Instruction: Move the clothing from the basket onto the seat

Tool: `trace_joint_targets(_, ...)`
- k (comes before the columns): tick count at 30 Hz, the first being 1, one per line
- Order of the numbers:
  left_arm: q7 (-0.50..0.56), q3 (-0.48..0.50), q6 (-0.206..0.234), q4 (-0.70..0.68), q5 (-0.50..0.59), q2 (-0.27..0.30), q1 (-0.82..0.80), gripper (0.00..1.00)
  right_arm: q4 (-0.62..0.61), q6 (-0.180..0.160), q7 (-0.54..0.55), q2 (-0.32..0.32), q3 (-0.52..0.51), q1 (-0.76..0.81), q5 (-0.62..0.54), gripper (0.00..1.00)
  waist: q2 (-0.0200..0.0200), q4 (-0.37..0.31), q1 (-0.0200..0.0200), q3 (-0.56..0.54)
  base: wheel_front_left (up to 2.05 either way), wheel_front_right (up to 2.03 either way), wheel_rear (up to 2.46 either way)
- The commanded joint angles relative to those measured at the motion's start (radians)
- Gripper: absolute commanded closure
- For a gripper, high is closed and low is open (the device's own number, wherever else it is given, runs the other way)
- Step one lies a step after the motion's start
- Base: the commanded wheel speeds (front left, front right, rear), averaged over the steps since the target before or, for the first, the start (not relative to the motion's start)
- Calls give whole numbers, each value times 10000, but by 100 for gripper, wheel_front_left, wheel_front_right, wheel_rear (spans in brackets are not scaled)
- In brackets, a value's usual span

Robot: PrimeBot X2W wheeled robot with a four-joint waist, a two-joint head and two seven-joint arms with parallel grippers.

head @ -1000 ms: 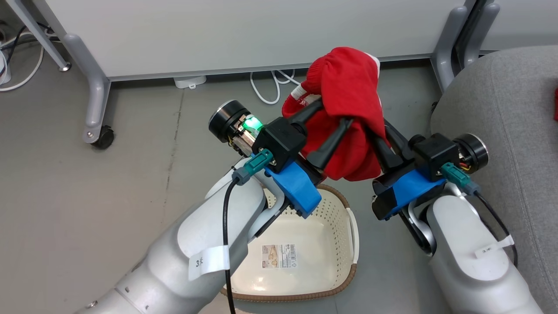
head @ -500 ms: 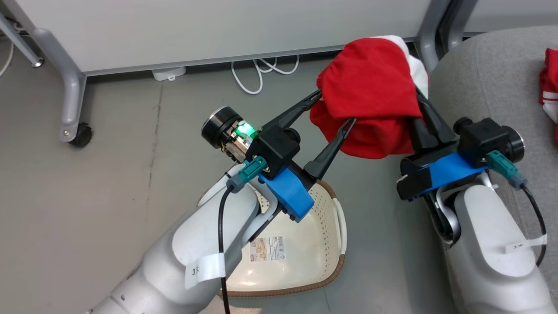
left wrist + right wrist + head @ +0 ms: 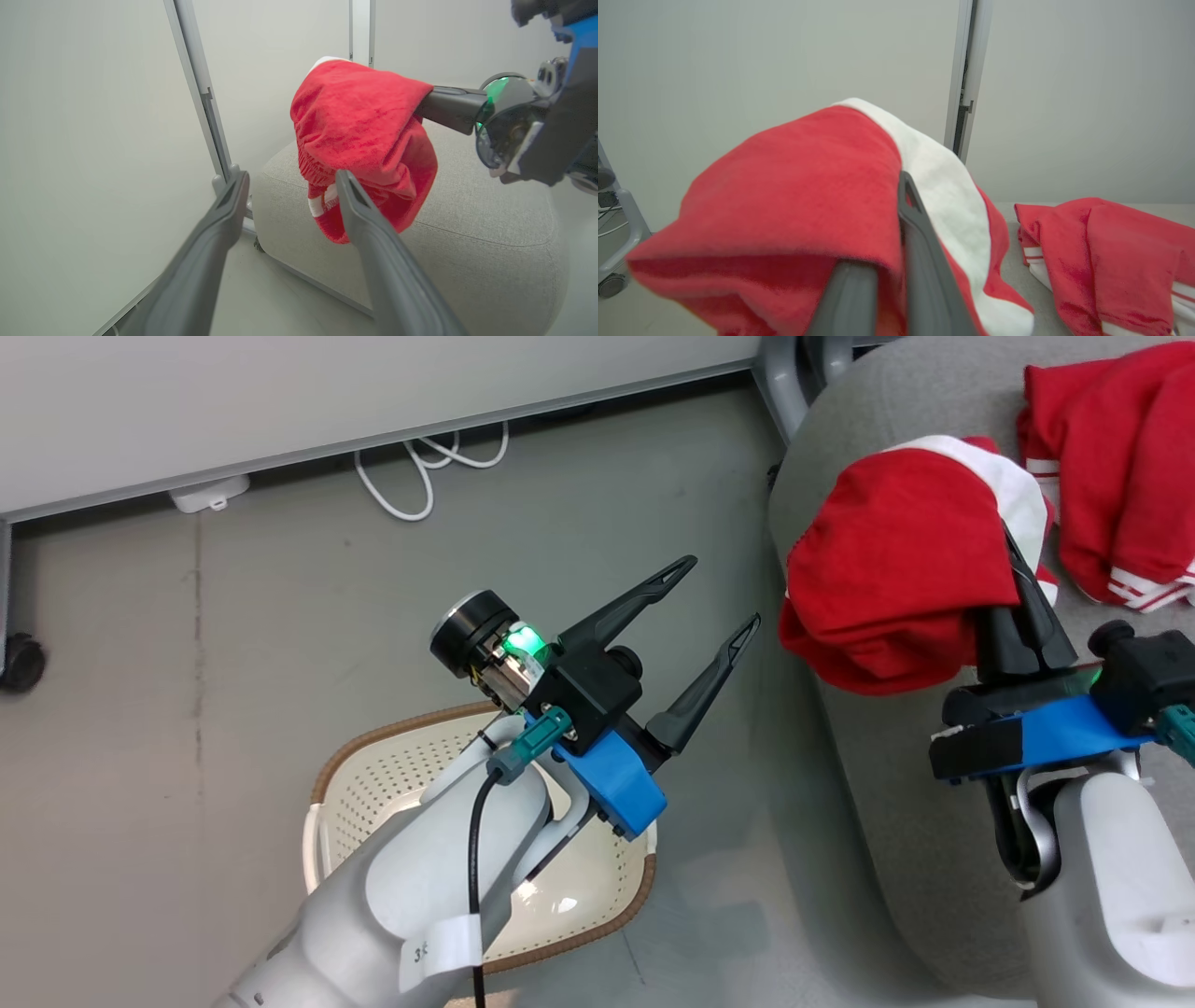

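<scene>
Basket (image 3: 392, 784) sat on the floor at the left, and the left tool (image 3: 723, 590) stuck out just right of it, fingers spread wide, nothing in them. Further right, the right tool (image 3: 1018, 616) was clamped on a red garment (image 3: 896, 560) with a white part, held over the edge of the seat (image 3: 896, 784). A striped garment (image 3: 1111, 476) lay on the seat beyond.

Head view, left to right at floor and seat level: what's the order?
Caster wheel → basket → left gripper, open → held red garment → striped red garment lying on the seat.
</scene>
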Motion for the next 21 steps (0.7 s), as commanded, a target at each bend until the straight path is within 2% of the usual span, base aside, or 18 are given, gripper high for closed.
trace_joint_targets(1, -28, 15, 2, -39, 4, 47, 104, 0, -116, 1, -12, 40, -66, 128, 57, 100, 0, -305, 0, 78, 0, 0, 0)
trace_joint_targets(13, -28, -353, -17, -101, 79, 41, 342, 0, -1110, 1, -14, 296, -790, 1330, 47, 100, 0, -1558, 0, 214, 0, 0, 0)
trace_joint_targets(21, -28, -531, -18, -61, -10, 2, 372, 0, -1348, 1, -12, 395, -1039, 1808, 63, 100, 0, -1925, 0, 157, 0, 0, 0)
